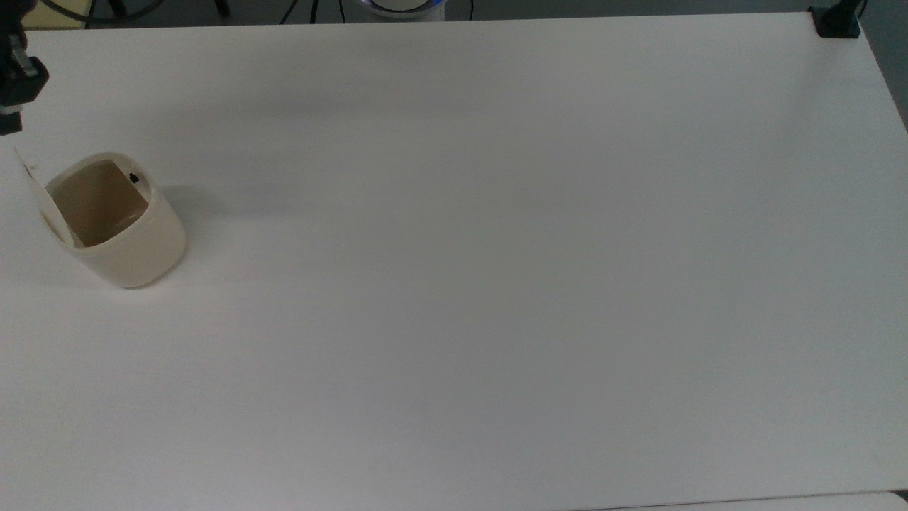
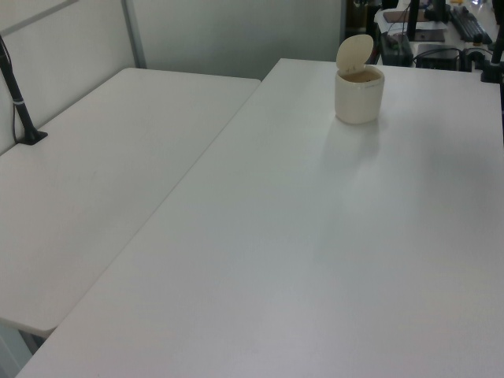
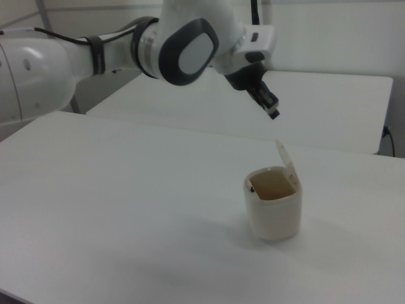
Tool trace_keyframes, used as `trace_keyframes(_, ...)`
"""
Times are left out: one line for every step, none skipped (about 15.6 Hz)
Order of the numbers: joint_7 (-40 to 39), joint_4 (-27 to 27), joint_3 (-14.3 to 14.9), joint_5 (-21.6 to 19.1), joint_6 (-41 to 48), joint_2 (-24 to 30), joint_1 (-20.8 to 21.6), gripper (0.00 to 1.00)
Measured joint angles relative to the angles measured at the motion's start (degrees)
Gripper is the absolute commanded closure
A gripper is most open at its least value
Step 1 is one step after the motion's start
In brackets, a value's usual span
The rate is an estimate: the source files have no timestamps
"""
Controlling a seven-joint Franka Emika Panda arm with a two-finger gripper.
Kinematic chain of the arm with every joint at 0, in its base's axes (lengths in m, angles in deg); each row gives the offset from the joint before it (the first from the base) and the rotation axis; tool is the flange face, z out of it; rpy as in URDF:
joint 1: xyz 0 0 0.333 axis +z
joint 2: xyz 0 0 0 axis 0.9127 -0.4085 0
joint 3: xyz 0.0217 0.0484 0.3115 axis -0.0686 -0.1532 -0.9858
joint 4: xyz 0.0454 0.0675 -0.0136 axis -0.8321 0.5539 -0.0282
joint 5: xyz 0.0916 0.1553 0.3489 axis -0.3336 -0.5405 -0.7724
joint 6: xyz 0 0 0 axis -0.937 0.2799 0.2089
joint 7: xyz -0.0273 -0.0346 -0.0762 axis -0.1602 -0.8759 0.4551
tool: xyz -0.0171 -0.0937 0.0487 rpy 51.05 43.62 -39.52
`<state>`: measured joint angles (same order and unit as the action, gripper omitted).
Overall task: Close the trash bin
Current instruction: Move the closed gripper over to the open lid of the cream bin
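The cream-beige trash bin stands on the white table near the top view's left edge, showing its brownish inside. Its flat lid stands upright on the hinge, open. A small black button sits on the rim opposite the lid. My gripper hangs at the top view's left edge, just beyond the lid's top. In the right view my gripper is shut, empty, pointing down and apart from the lid, above the bin. The left view shows the bin far back with its lid raised.
A black clamp sits on the table's far right corner in the top view. A second white table adjoins on the left view's left, with a black post. The white arm reaches in from the right view's left.
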<state>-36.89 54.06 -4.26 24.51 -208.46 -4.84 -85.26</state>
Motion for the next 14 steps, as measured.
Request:
trace_keyframes(0.2,0.0,0.0,0.0,-1.14,-0.61,-0.68,1.0)
trace_keyframes(0.28,0.0,0.0,0.0,-2.27,-1.22,-1.27,1.0)
trace_keyframes(0.32,0.0,0.01,0.0,-3.31,-1.94,-1.79,1.0)
trace_keyframes(0.33,-0.01,0.01,0.0,-4.01,-2.72,-2.15,1.0)
trace_keyframes(0.33,0.0,0.01,0.0,-4.47,-3.53,-2.32,1.0)
trace_keyframes(0.34,-0.01,0.01,0.03,-4.87,-4.35,-2.35,1.0)
trace_keyframes(0.34,-0.02,0.0,0.06,-5.0,-5.08,-2.33,1.0)
trace_keyframes(0.35,-0.03,0.0,0.06,-5.03,-5.66,-2.32,1.0)
trace_keyframes(0.37,-0.05,0.0,0.06,-5.06,-6.1,-2.31,1.0)
trace_keyframes(0.37,-0.06,0.0,0.06,-5.07,-6.34,-2.29,1.0)
trace_keyframes(0.37,-0.06,-0.01,0.06,-5.07,-6.41,-2.24,1.0)
trace_keyframes(0.37,-0.07,-0.04,0.06,-5.07,-6.41,-2.18,1.0)
trace_keyframes(0.37,-0.06,-0.07,0.07,-5.07,-6.42,-2.12,1.0)
trace_keyframes(0.37,-0.05,-0.13,0.08,-5.07,-6.44,-2.08,1.0)
